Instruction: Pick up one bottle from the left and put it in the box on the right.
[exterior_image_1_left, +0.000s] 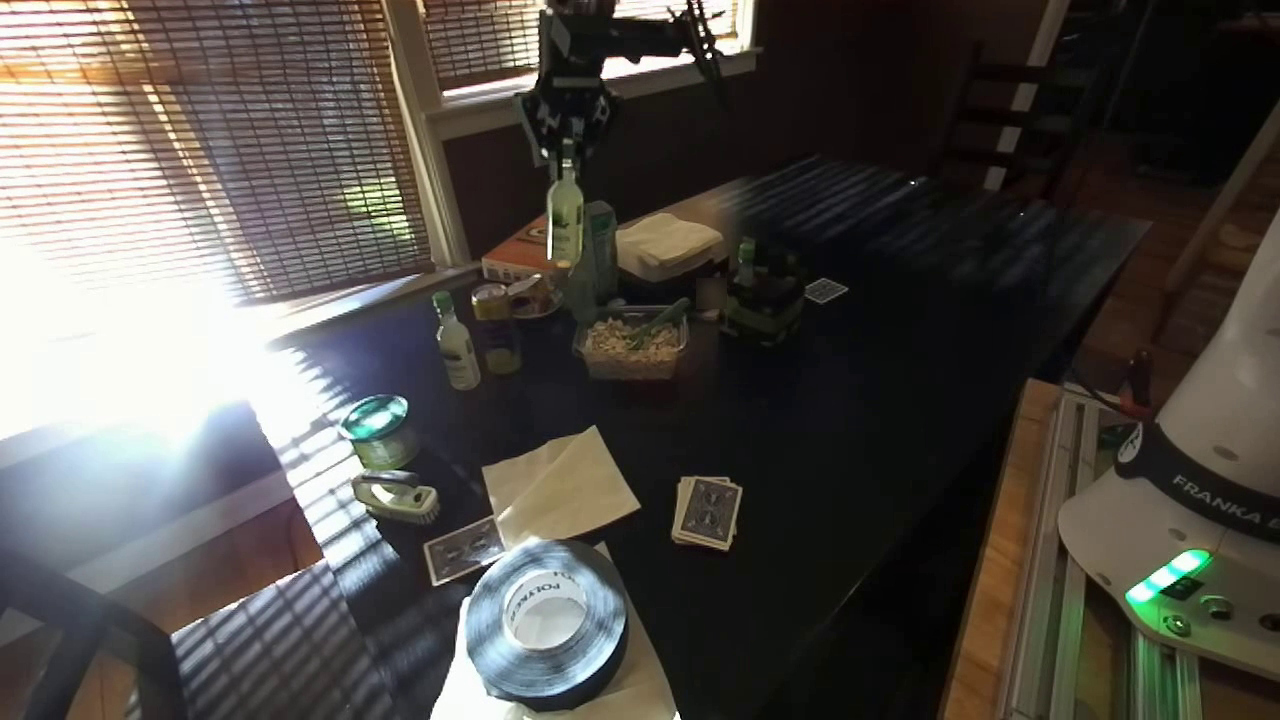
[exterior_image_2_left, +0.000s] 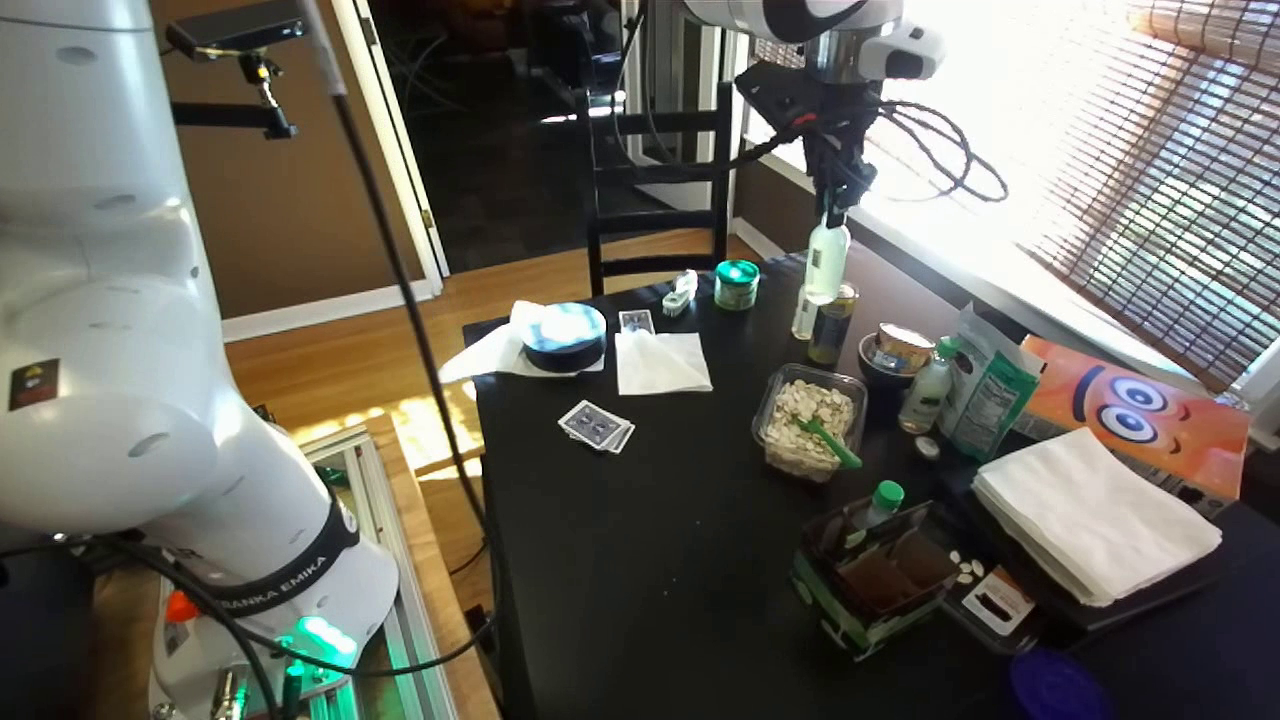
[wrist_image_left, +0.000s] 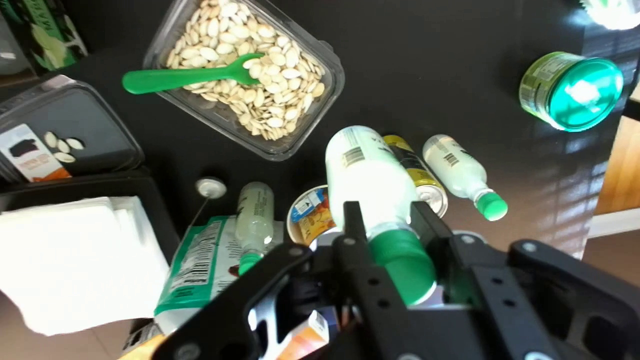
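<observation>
A roll of tape (exterior_image_1_left: 545, 675) lies nearest the camera in an exterior view, resting on pale paper (exterior_image_1_left: 640, 665) at the end of the dark counter (exterior_image_1_left: 820, 430), with a stack of playing cards (exterior_image_1_left: 708, 512) near it. Over toward the window blinds (exterior_image_1_left: 270, 150), the robot's pincer (wrist_image_left: 389, 212) holds a bottle (exterior_image_2_left: 827, 262) by the neck, its jaws drawn in on both sides near the green cap (wrist_image_left: 404, 267). The bottle hangs in the air close to upright, base down. In the wrist view it partly covers a yellow can (wrist_image_left: 419, 170), beside which another bottle (wrist_image_left: 454, 165) stands; what sits directly beneath the base cannot be told.

The step in hand looks to be the carry: the pick appears done, the placing not yet. The goal is most likely the dark green divided box (exterior_image_2_left: 832, 605), well apart from the pincer and past the tub of seeds (wrist_image_left: 336, 80). A green-capped bottle (exterior_image_2_left: 882, 503) already stands in it.

The next move calls for a swing toward the box, high enough to pass over the tub and its green utensil (wrist_image_left: 185, 79). The bottle should then be lined up over another compartment and lowered upright before release.
</observation>
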